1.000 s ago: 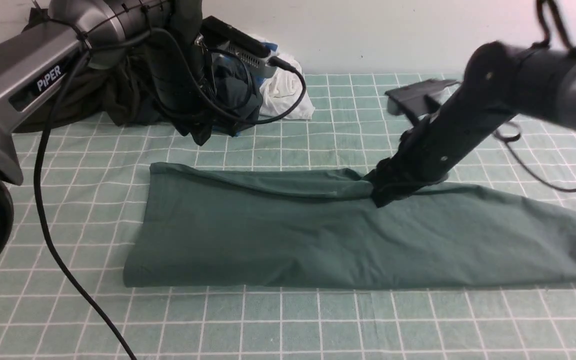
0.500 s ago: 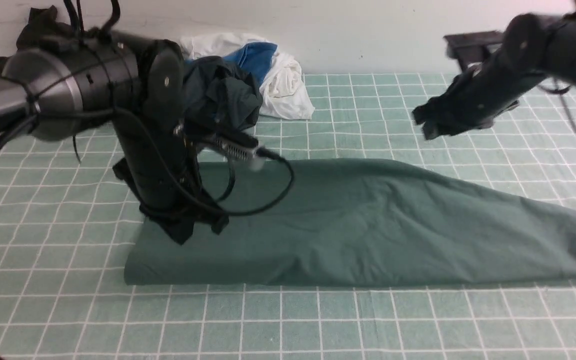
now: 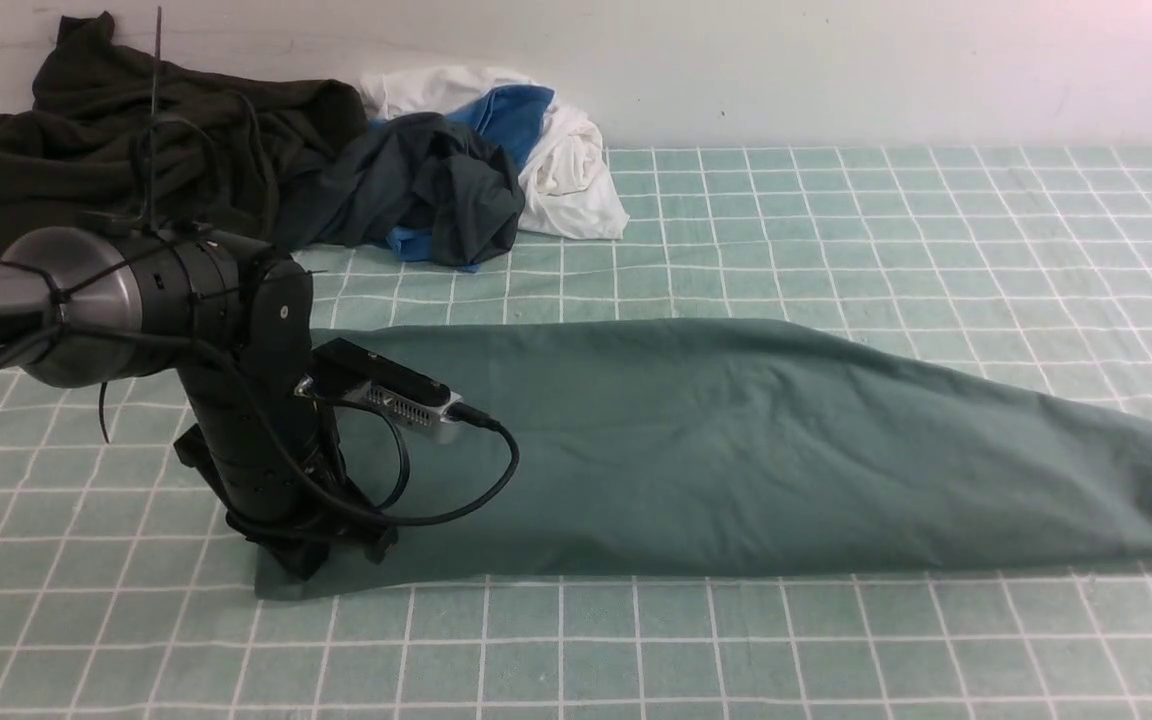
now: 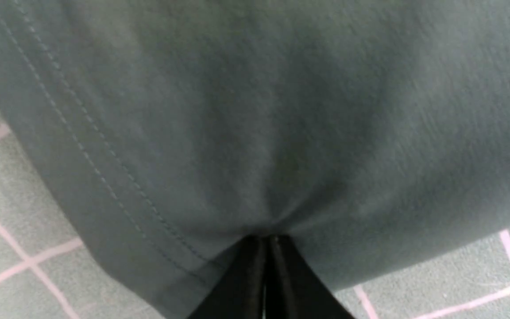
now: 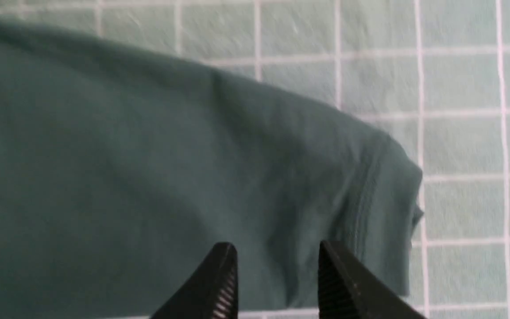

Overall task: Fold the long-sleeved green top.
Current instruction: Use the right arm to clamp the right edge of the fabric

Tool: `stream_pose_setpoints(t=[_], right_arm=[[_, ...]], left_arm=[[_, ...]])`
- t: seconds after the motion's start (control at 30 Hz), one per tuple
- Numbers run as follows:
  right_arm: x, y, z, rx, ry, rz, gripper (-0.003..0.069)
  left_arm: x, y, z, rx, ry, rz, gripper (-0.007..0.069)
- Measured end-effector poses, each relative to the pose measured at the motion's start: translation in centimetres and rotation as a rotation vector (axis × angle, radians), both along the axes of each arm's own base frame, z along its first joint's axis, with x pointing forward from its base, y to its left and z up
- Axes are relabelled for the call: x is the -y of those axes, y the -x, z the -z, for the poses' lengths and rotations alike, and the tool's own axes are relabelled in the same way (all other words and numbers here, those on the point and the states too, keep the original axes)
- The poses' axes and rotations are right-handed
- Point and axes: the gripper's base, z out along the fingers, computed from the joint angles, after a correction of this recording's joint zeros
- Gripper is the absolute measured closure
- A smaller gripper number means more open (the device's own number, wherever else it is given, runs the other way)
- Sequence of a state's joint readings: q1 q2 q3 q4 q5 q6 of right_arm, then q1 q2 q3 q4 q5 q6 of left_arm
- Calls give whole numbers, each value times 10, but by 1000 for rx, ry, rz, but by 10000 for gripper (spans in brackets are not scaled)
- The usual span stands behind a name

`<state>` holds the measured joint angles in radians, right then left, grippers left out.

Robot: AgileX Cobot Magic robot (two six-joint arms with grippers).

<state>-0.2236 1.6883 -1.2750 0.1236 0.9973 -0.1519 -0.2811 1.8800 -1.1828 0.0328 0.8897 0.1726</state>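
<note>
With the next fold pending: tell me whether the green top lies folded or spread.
Folded: the green top lies as one long narrow band, no sleeves spread sideways.

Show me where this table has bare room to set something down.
Free: the near strip in front of the green top, and the far right behind it. Crowded: the clothes pile far left.

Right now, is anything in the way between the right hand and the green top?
Nothing visible. The right hand hangs open just over the green top near its hemmed end, with only bare cloth beneath.
</note>
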Motion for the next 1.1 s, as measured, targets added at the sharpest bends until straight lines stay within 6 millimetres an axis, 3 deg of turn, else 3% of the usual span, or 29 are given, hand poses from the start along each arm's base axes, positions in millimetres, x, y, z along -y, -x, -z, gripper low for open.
stream_pose_setpoints(t=[0.17, 0.43, 0.5, 0.67, 0.77, 0.87, 1.0, 1.1], right_arm=[[13, 4, 28, -72, 31, 12, 363], [24, -11, 63, -109, 97, 49, 157], [29, -15, 81, -141, 120, 95, 106], [30, -20, 103, -167, 96, 123, 95], [28, -22, 105, -164, 70, 97, 140], [25, -23, 105, -157, 48, 59, 251], [24, -23, 102, -166, 48, 22, 526], [27, -22, 87, -171, 86, 21, 634]], left_arm=[[0, 0, 0, 2, 1, 0, 628], [0, 0, 0, 2, 1, -1, 628], [0, 0, 0, 2, 1, -1, 628], [0, 0, 0, 2, 1, -1, 628], [0, 0, 0, 2, 1, -1, 628], [0, 0, -1, 4, 0, 0, 628], [-2, 3, -12, 34, -2, 6, 628], [-4, 8, -36, 93, 10, 8, 628]])
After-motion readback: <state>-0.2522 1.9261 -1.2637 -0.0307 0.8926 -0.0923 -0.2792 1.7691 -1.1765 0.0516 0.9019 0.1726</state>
